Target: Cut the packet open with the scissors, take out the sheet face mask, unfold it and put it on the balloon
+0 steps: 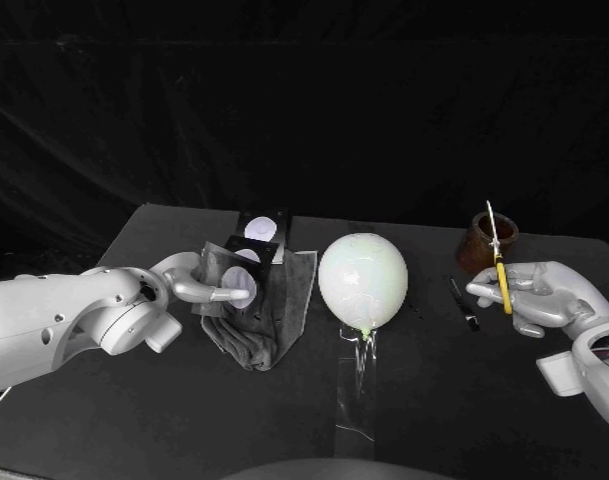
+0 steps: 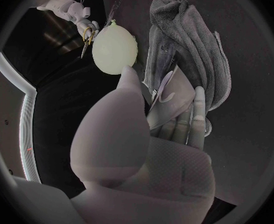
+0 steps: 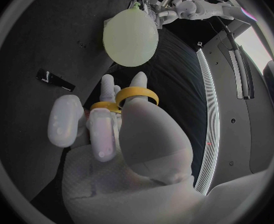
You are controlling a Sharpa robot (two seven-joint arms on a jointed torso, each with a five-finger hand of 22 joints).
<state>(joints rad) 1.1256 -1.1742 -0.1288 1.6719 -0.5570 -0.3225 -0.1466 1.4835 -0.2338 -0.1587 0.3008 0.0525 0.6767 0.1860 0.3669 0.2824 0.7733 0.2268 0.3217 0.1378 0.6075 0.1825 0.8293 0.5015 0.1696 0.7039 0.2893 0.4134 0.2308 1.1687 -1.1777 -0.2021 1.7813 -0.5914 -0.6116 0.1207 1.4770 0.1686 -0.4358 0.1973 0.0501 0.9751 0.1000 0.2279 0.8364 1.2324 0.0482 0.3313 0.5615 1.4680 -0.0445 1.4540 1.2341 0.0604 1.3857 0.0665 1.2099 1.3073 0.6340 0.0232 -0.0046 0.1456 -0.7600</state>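
1. The left hand (image 1: 206,285) sits at nine o'clock from the balloon. It grasps the packet (image 1: 265,234), a dark flat thing with pale round marks, and holds it upright above the table (image 1: 131,400). The left wrist view shows the packet (image 2: 163,95) pinched between the thumb and the other fingers of this hand (image 2: 146,149).
2. A grey cloth (image 1: 268,320) lies crumpled at about eight o'clock from the balloon, just beside the packet. I cannot tell whether the two touch.
3. The pale, egg-shaped balloon (image 1: 363,278) lies in the middle of the table, with its knot at six o'clock, toward the robot. A shiny strip (image 1: 350,400) runs on from the knot toward six o'clock.
4. A small black thing (image 1: 464,302) lies on the table at about four o'clock from the balloon, between it and the right hand.
5. A brown cup (image 1: 483,245) stands at two o'clock from the balloon.
6. The right hand (image 1: 542,297), at three o'clock, grips the scissors (image 1: 500,262) by their yellow handles, with the blades pointing to twelve o'clock, well apart from the packet. In the right wrist view this hand's fingers (image 3: 102,129) pass through the yellow rings (image 3: 137,91).
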